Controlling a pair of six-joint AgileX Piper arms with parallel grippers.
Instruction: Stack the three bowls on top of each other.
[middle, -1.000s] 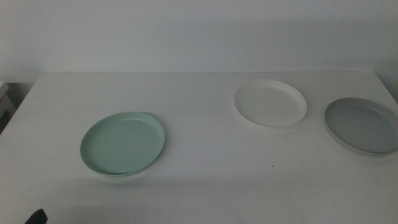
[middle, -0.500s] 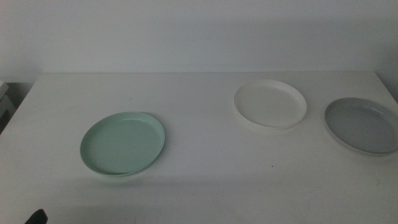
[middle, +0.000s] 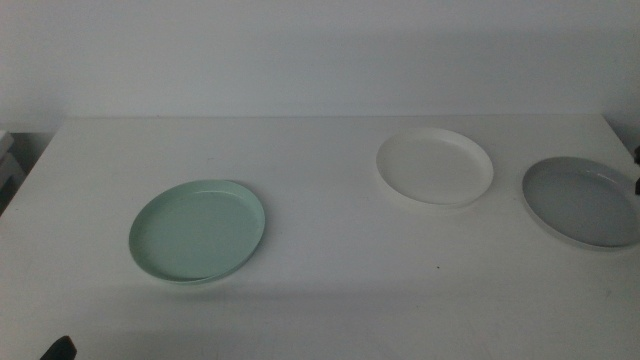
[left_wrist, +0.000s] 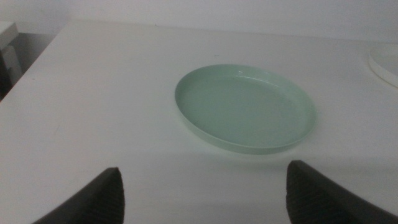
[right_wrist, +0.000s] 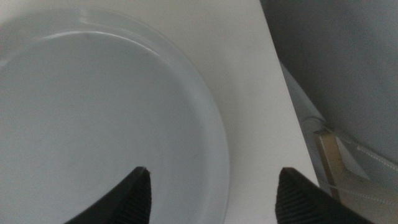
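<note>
Three bowls lie apart on the white table (middle: 320, 290): a mint green bowl (middle: 197, 232) at the front left, a white bowl (middle: 434, 166) at the back right, and a grey bowl (middle: 585, 202) at the far right. My right gripper (right_wrist: 211, 196) is open, low over the grey bowl's (right_wrist: 93, 124) outer rim, with one jaw over the bowl and one outside it. It just shows at the right edge of the middle view (middle: 636, 170). My left gripper (left_wrist: 202, 199) is open and waits in front of the green bowl (left_wrist: 244, 107), apart from it.
The table's right edge (right_wrist: 273, 56) runs close beside the grey bowl, with the floor beyond it. The white bowl's rim (left_wrist: 385, 62) shows past the green bowl. The left gripper's tip (middle: 58, 349) shows at the bottom left.
My right gripper has come into the middle view at its right edge, beside the grey bowl. The bowls and the left arm have not moved.
</note>
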